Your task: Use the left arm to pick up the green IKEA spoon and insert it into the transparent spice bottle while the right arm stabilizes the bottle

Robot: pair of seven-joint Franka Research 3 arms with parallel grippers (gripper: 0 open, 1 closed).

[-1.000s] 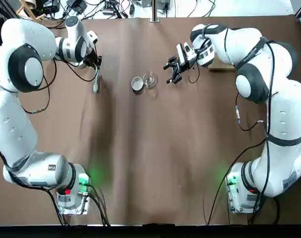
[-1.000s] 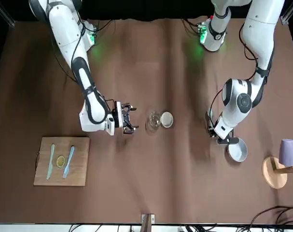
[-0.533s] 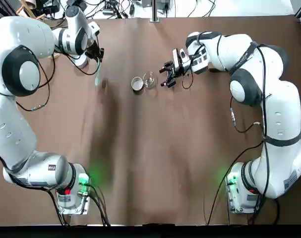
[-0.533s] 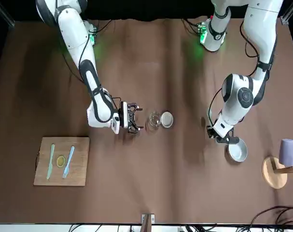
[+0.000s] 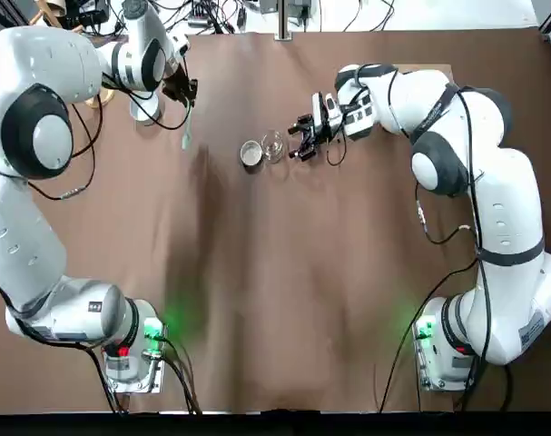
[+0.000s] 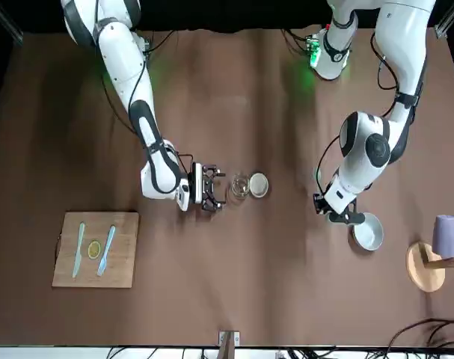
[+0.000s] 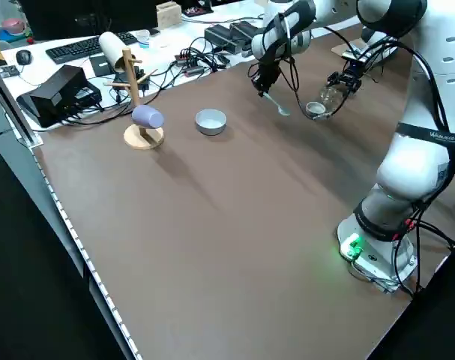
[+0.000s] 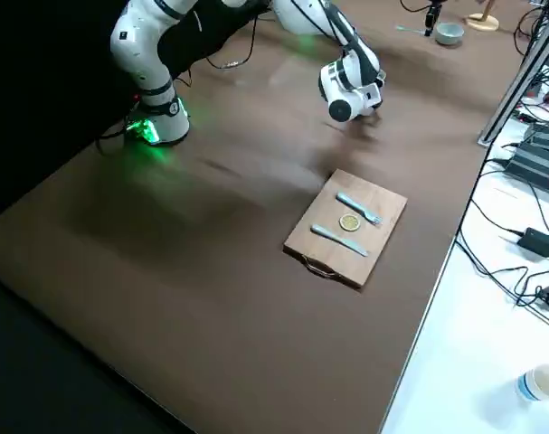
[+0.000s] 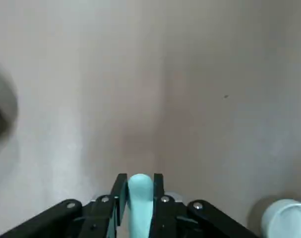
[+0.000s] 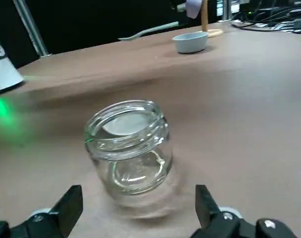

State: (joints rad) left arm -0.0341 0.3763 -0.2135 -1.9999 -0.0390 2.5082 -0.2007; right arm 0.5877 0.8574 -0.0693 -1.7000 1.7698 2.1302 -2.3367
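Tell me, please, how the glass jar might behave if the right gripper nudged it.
The glass jar looks slippery, being smooth and bare. Standing upright, it would probably slide or tip under a push; its round wall could let it roll afterwards.

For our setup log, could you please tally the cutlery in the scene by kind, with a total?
Green spoon, in the left gripper: 1
Light blue fork, on the cutting board: 1
Light blue knife, on the same board: 1
Total: 3
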